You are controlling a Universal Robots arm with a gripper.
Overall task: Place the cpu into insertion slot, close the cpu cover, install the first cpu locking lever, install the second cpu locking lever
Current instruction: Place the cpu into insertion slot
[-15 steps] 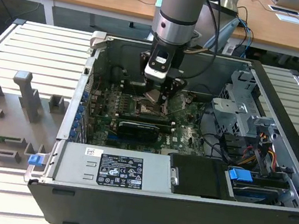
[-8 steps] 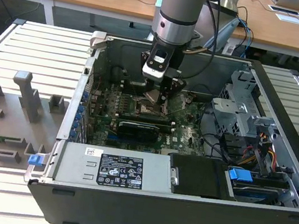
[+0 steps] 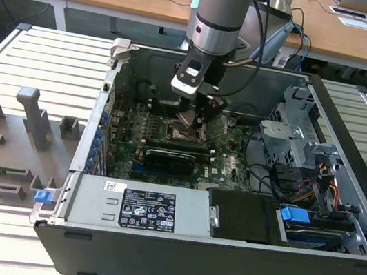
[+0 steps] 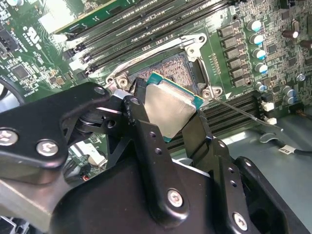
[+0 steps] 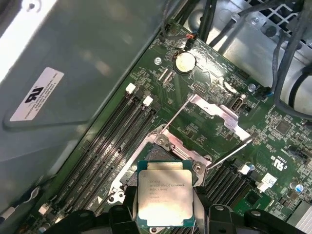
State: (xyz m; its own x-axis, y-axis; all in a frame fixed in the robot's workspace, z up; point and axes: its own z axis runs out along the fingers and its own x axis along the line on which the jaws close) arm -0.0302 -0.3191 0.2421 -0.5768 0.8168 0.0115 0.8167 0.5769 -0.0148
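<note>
robot arm at work inside an opened desktop computer: the gripper [image 4: 168,116] has its two black fingers [image 4: 140,109] closed only as far as the cpu [image 4: 170,107] allows, and we see the chip's opposite edges pinched between them. the cpu's dull silver top faces up and the chip sits at a tilt in the second wrist view. it hangs over the near edge of the insertion slot [image 4: 178,66], whose dark pin field lies uncovered beyond it; we cannot tell whether chip and socket touch. in the first wrist view the cpu [image 5: 165,192] sits low between the fingertips of the gripper [image 5: 165,210], just short of the insertion slot [image 5: 148,157]. the cpu cover [image 5: 219,113] lies swung back off the socket. one thin locking lever [image 5: 231,154] juts out beside it and a second thin rod [image 5: 175,114] angles away on the other side. long black memory slots [image 5: 112,141] run alongside the socket on the green motherboard [image 5: 214,78]. in the exterior view we see the gripper [image 3: 197,115] deep inside the computer case [image 3: 218,269], which rests on a slatted table [image 3: 42,59].
</note>
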